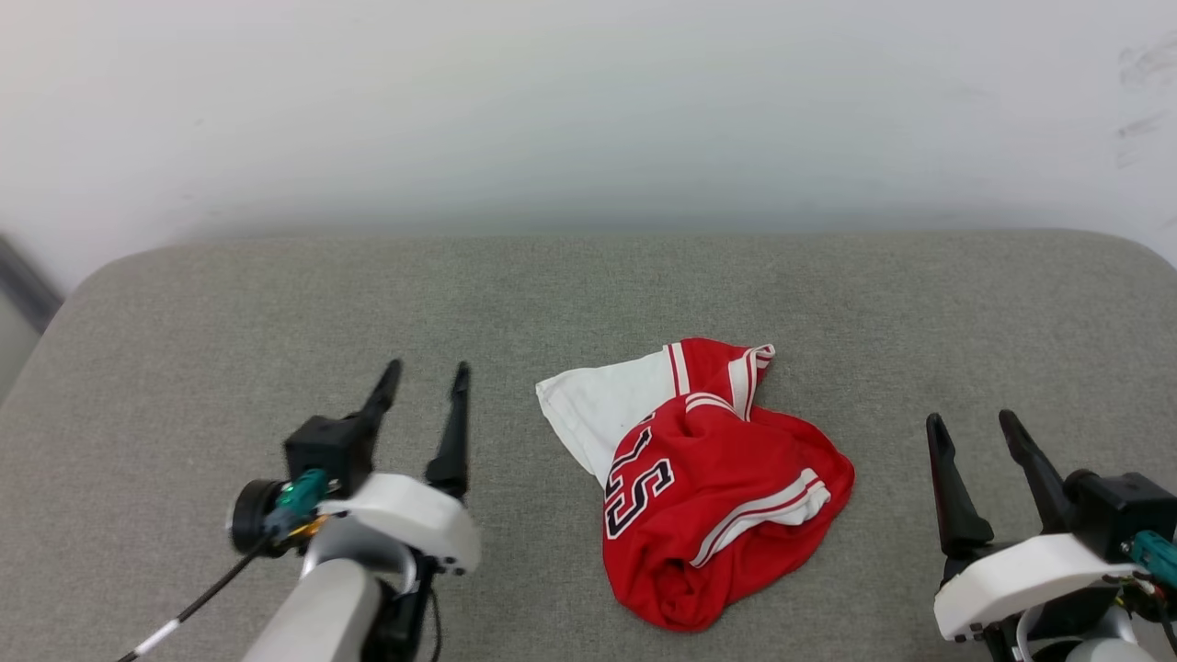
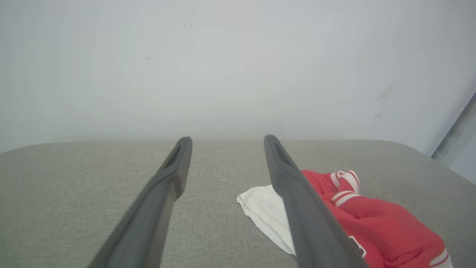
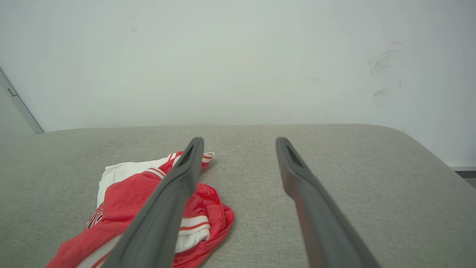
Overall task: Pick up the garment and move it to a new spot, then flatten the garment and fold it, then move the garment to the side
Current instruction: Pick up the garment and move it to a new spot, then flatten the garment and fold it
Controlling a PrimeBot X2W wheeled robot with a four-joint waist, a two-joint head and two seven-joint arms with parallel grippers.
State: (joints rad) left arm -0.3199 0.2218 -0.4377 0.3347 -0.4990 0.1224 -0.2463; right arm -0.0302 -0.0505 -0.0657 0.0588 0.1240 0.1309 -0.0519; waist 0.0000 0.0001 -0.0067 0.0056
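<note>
The garment (image 1: pixel 717 483), a red jersey with a white sleeve, striped trim and black white-outlined letters, lies crumpled in a heap on the grey cushioned surface (image 1: pixel 588 285), right of centre. My left gripper (image 1: pixel 428 375) hovers open to the garment's left, apart from it, nothing between its fingers. My right gripper (image 1: pixel 973 425) stands open to the garment's right, also apart. In the left wrist view the garment (image 2: pixel 386 230) sits at lower right behind the left gripper (image 2: pixel 227 143). The right wrist view has the garment (image 3: pixel 130 193) at lower left, beside the right gripper (image 3: pixel 240 143).
A pale wall (image 1: pixel 588 110) rises right behind the cushioned surface. The surface's rounded corners show at far left (image 1: pixel 101 276) and far right (image 1: pixel 1131 244). Bare grey fabric spreads around the garment on all sides.
</note>
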